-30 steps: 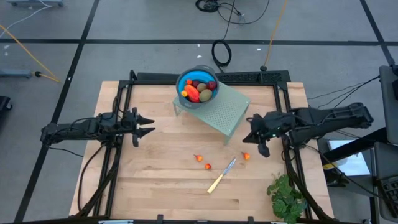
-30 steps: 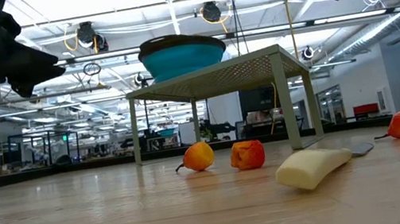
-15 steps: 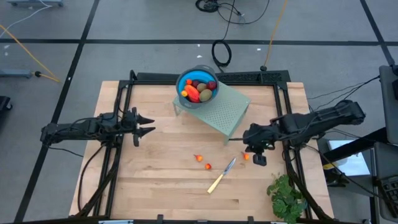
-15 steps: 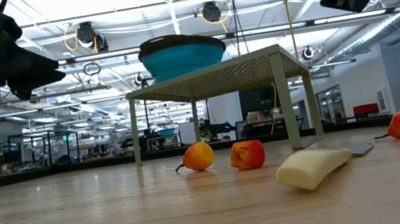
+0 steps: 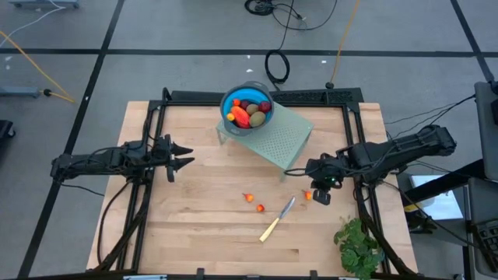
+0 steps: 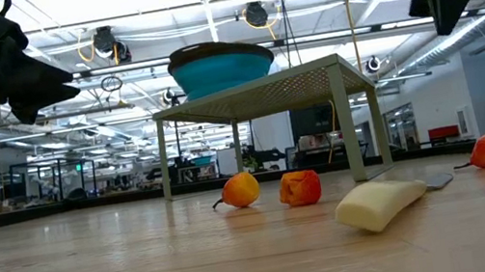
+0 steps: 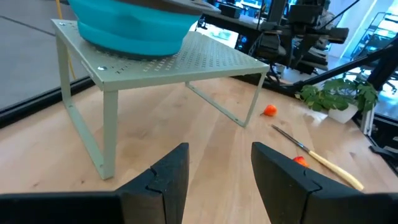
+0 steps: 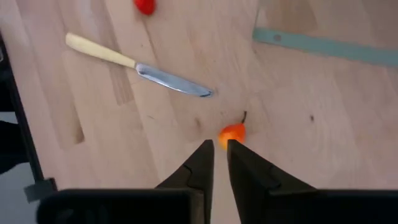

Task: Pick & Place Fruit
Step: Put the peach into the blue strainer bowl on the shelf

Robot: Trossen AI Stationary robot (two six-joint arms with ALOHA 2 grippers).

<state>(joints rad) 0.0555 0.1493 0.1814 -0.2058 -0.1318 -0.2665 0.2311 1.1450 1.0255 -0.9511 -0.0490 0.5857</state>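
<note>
high view: straight down over the whole counter [image 5: 194, 233].
low view: level at counter height, facing the room.
left wrist view: forward, toward the rack [image 7: 168, 62].
right wrist view: close, down.
shared: knife [image 5: 277, 218], all four views.

Both robot arms are dark, almost black, and made of long thick pieces joined by rounder, lumpy parts.

The left arm [image 5: 109, 161], on one side of the wooden table [image 5: 202, 233], gets thinner toward its tip. The left gripper [image 5: 184, 156] ends in two pointy black fingers [image 7: 171, 177] that are flat and smooth, with slanted tips.

The right arm [image 5: 397, 152], on the other side of the table, is chunkier. A tiny green light glows near its wrist. The right gripper [image 5: 318, 193] has two narrow black fingers [image 8: 202, 163] shaped like wedges. Black cables trail behind this arm, off the table's edge.
</note>
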